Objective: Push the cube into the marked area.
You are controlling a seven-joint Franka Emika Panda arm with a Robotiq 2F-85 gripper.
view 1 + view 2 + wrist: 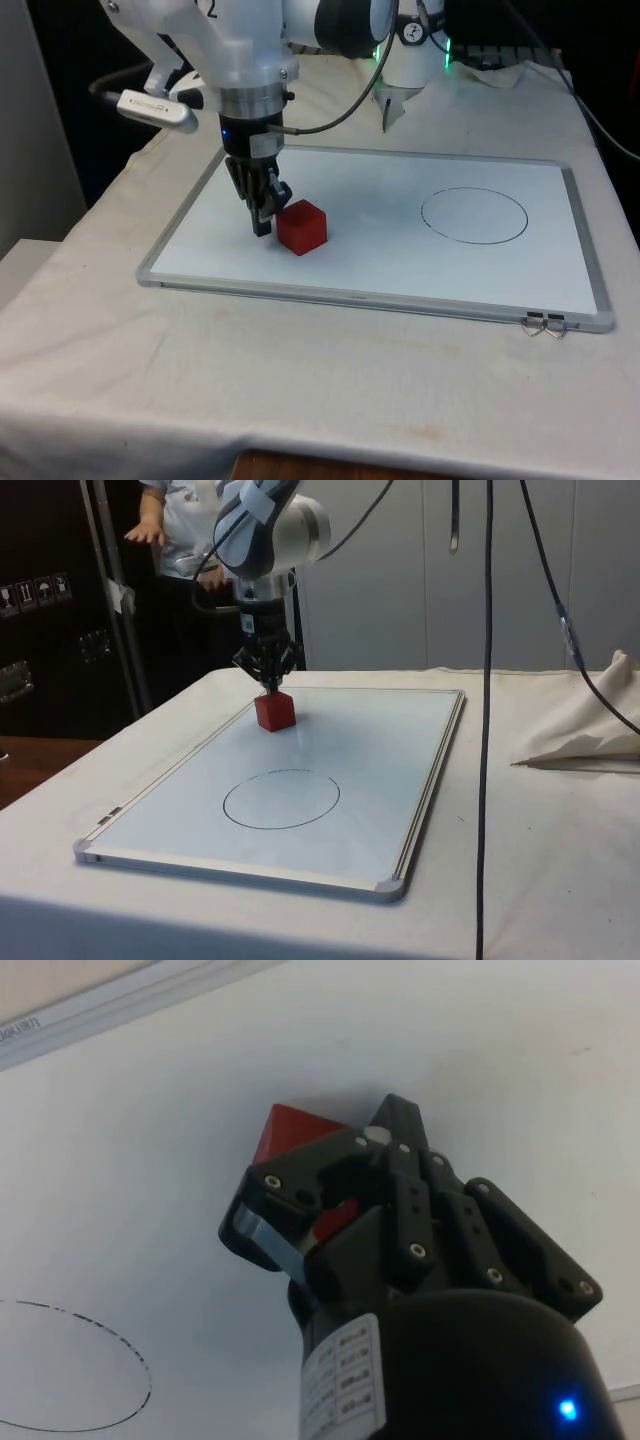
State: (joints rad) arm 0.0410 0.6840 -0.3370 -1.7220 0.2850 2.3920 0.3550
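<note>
resting flat on whiteboard (380,290), red cube (302,227) sits turned, 1 vertical edge facing front camera; no long axis. cube touches pincer (264,218) fingertips, lying on front view's right of them, toward drawn circle (474,215). pincer clenched, fingers together, holding nothing, tips above board beside cube. circle holds nothing; cube well apart from it, near board's end on front view's left. person (180,525) stands behind table (300,400) in side view.

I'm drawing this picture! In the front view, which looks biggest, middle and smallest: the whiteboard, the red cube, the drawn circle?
1. Whiteboard, biggest.
2. Circle, middle.
3. Cube, smallest, though it sits a little nearer the camera.
</note>
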